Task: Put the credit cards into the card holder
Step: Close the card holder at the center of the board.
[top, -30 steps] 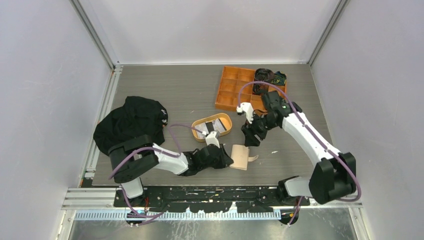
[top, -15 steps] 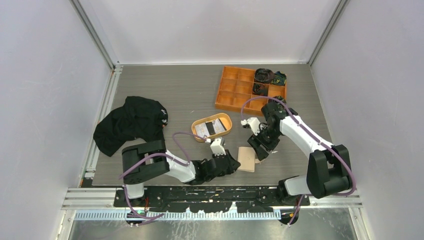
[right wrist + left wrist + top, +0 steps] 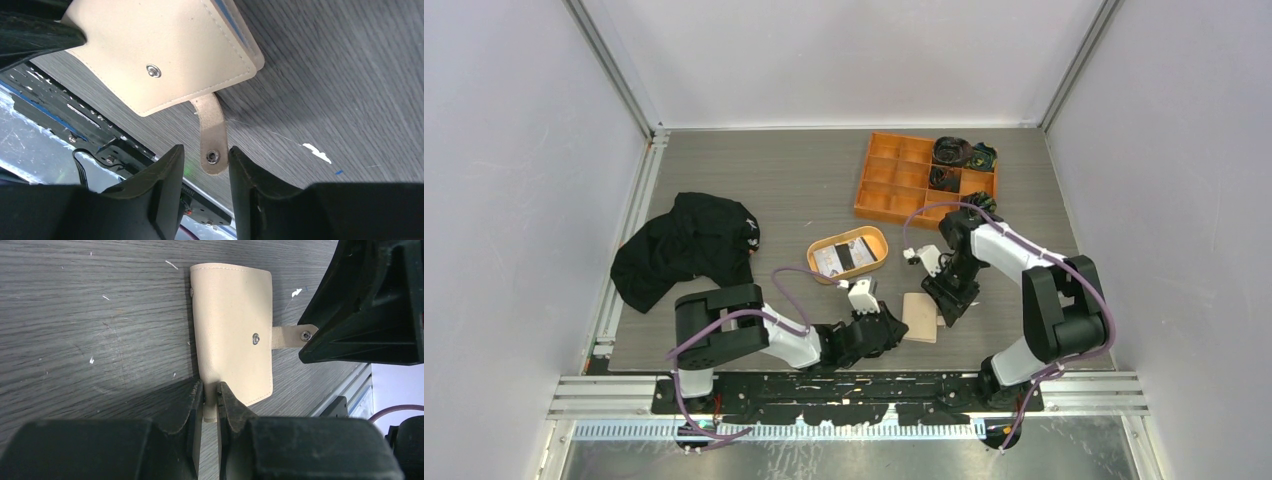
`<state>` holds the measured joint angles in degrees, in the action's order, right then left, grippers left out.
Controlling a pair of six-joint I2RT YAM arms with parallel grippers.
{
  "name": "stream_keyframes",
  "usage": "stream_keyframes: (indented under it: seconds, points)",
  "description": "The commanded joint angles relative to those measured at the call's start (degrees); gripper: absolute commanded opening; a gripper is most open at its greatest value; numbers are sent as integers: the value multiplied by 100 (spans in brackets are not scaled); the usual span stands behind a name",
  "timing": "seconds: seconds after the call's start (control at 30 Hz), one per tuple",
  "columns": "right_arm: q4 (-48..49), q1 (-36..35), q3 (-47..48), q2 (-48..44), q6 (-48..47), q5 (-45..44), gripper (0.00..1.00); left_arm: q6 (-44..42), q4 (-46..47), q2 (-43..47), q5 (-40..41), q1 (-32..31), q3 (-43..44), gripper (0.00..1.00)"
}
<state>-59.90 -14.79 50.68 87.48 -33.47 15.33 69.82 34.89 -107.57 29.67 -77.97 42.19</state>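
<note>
Since a second earlier the right arm had swung down from beside the orange box [image 3: 894, 176] to the card holder [image 3: 919, 318], and the left arm had shifted slightly to the right, along with the holder. It lay flat and folded shut near the front of the table, between the two grippers: a squarish wallet of pale beige leather-like stuff with stitching along its edges and a small metal snap stud on its upper face [image 3: 235, 330]. A narrow tab [image 3: 213, 142] with a second snap at its tip stuck out from one side, undone and lying on the table. The left gripper [image 3: 209, 396] was pinched narrow on the holder's near edge, with the beige corner caught between its jaws. The right gripper [image 3: 205, 149] stood partly open with one finger on each side of the tab – one finger just beside it or touching, the other a little apart. From the right wrist view the thin edge of a blue card [image 3: 229, 21] showed between the holder's leaves at its far side. Behind the holder, the oval tan tray [image 3: 869, 240] held a light card [image 3: 829, 260] and a dark card [image 3: 849, 257] lying side by side. A heap of black cloth [image 3: 686, 245] sat well apart at the left of the table.
</note>
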Motion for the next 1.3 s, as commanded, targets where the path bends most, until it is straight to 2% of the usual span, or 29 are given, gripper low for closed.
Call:
stream_keyframes:
  seconds: [0.0, 0.17, 0.37, 0.53, 0.63, 0.73, 0.87, 1.0, 1.13, 1.27]
  points:
    - [-170, -33, 175, 64, 43, -156, 38, -226, -187, -67, 255, -56, 97, 15]
    - [-276, -48, 291, 284, -53, -222, 14, -224, -181, -21, 289, -80, 49, 16]
    - [-97, -181, 590, 186, -384, -469, 8, -310, 111, 18, 74, -87, -40, 20]
    - [283, -626, 771, 148, -1367, -676, 7, -609, 421, -137, -246, -77, 71, 24]
    - [412, -990, 827, 240, -1985, -689, 9, -799, 627, -194, -449, -30, 72, 26]
    - [537, -1275, 1000, 412, -2158, -683, 12, -907, 850, -163, -579, 33, -68, 28]
    - [763, -1347, 1171, 454, -1961, -778, 20, -1192, 1330, -3, -720, 89, -466, 29]
    - [806, -1286, 1267, 276, -1524, -803, 31, -1737, 1245, 474, -832, 113, -737, 30]
    - [827, -983, 1261, -186, -1263, -177, 43, -2141, 763, 1114, -877, 115, -851, 31]
    - [692, -484, 1252, -644, -1197, 715, 51, -2365, 707, 1381, -1504, 389, -885, 33]
